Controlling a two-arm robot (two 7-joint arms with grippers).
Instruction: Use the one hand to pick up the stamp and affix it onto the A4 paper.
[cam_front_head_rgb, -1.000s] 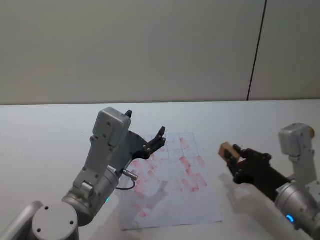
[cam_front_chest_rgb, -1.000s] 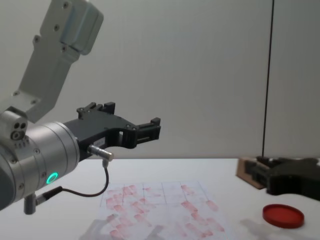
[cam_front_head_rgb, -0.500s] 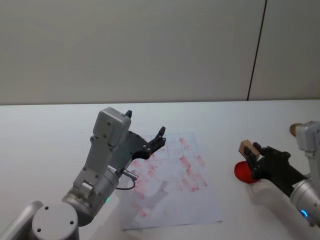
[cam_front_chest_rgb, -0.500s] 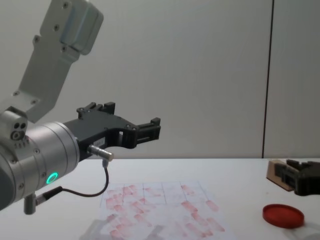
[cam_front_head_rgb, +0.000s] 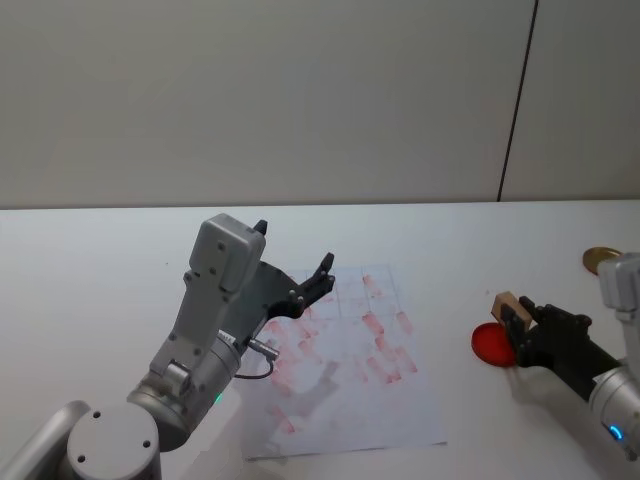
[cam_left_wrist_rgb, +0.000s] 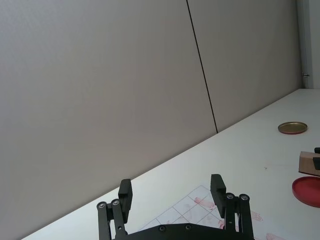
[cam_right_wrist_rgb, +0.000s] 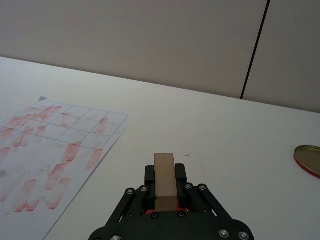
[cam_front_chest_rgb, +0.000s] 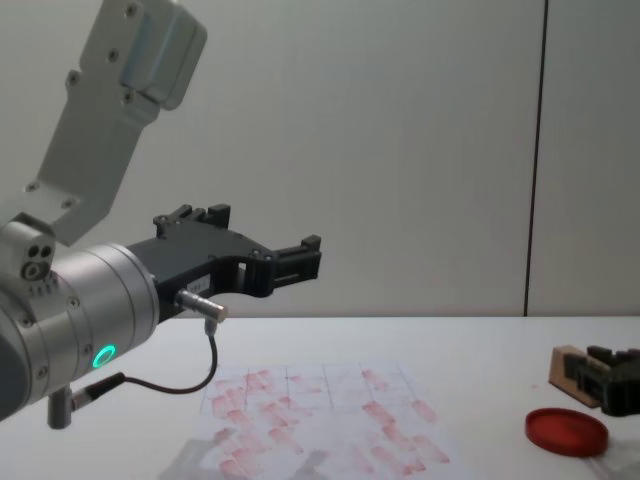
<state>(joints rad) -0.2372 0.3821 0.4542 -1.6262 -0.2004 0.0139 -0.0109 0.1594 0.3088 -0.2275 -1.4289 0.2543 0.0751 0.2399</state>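
Moved rightward off the A4 paper (cam_front_head_rgb: 345, 360), the right gripper (cam_front_head_rgb: 513, 322) now holds the stamp (cam_front_head_rgb: 503, 304) clamped above the red ink pad (cam_front_head_rgb: 492, 342) (left gripper (cam_front_head_rgb: 322, 272) parked, fingers apart, over the sheet).

Silver cylindrical left arm (cam_front_head_rgb: 205, 330) with green ring light and black cable, both end effectors black.

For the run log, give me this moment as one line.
right end effector: shut on stamp, above red ink pad | left end effector: open, idle above A4 paper
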